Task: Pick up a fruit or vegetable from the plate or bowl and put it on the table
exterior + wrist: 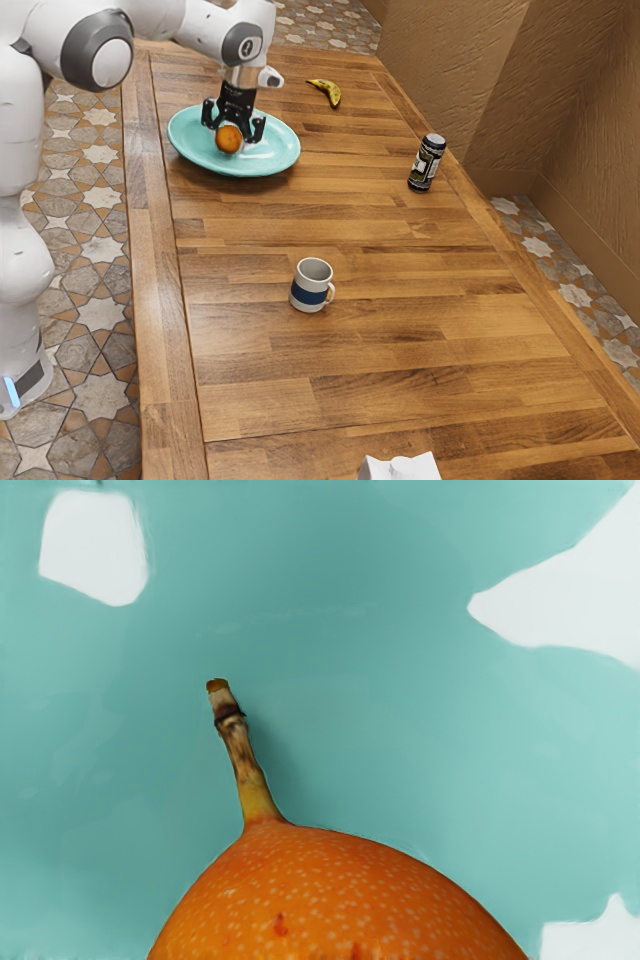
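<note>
Your hand (233, 130) is over the plate (276, 158) in the upper left of the frame, its fingers spread, with no grip on anything. The orange fruit (229, 139) is on the plate, directly below the palm or very nearly so, showing low between the two fingers in the exterior view. You can't tell from there whether either finger touches its skin.

What your next move turns on is that line from palm to fruit: it runs down, with little sideways reach, so I judge you need a small centring and then a close. The wrist view gives you the axis: the stem (240, 755) juts from one end of the round body, out over bare plate. Keep the pinch on the body's wide part; a bite near the stem could roll the fruit away, and going too low could knock the plate.

Once it's gripped, lift straight up to clear the rim, then carry it toward the middle of the frame, where the worktop (250, 220) has room short of the cup (309, 290).
</note>
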You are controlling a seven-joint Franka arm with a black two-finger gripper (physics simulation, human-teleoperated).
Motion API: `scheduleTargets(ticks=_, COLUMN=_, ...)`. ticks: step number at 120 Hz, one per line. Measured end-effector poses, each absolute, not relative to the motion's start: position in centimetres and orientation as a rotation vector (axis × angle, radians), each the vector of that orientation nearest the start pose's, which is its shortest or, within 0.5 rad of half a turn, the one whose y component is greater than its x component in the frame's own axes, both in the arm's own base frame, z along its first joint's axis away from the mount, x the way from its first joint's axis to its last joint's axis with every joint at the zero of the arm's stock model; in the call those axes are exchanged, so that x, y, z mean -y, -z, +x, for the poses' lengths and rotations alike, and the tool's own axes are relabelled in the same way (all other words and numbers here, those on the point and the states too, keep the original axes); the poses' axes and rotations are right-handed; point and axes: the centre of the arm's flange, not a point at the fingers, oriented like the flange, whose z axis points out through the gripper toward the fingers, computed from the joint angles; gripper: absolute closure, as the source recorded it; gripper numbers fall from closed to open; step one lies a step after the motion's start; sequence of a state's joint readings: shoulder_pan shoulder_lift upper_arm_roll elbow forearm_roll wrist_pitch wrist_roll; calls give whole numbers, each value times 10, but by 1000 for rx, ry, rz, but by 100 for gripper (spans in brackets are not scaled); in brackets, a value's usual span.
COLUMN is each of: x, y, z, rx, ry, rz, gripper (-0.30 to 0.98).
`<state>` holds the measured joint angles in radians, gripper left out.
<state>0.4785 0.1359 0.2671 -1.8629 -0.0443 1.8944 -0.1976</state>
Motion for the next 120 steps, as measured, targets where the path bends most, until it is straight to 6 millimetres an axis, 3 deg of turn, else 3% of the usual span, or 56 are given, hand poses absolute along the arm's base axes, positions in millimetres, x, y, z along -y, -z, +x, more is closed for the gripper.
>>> scheduleTargets(ticks=14, x=-382, y=-454, z=438, rx=1443, ry=-108, rz=-2826, gripper=40)
scheduleTargets(ticks=36, x=-351, y=-491, z=455, rx=1341, ry=-12, rz=-2878, gripper=40)
scheduleTargets(ticks=57, x=-300, y=-574, z=499, rx=1136, ry=178, rz=-2939, gripper=40)
scheduleTargets(ticks=67, x=-249, y=-601, z=528, rx=971, ry=222, rz=-2986, gripper=39)
scheduleTargets(ticks=76, x=-183, y=-614, z=555, rx=772, ry=234, rz=-3036, gripper=39)
scheduleTargets(ticks=91, x=-52, y=-605, z=590, rx=404, ry=187, rz=-3120, gripper=40)
scheduleTargets(ticks=98, x=-15, y=-598, z=596, rx=297, ry=164, rz=-3130, gripper=40)
scheduleTargets(ticks=105, x=-11, y=-595, z=597, rx=280, ry=151, rz=-3125, gripper=40)
scheduleTargets(ticks=120, x=-42, y=-592, z=597, rx=353, ry=137, rz=-3107, gripper=40)
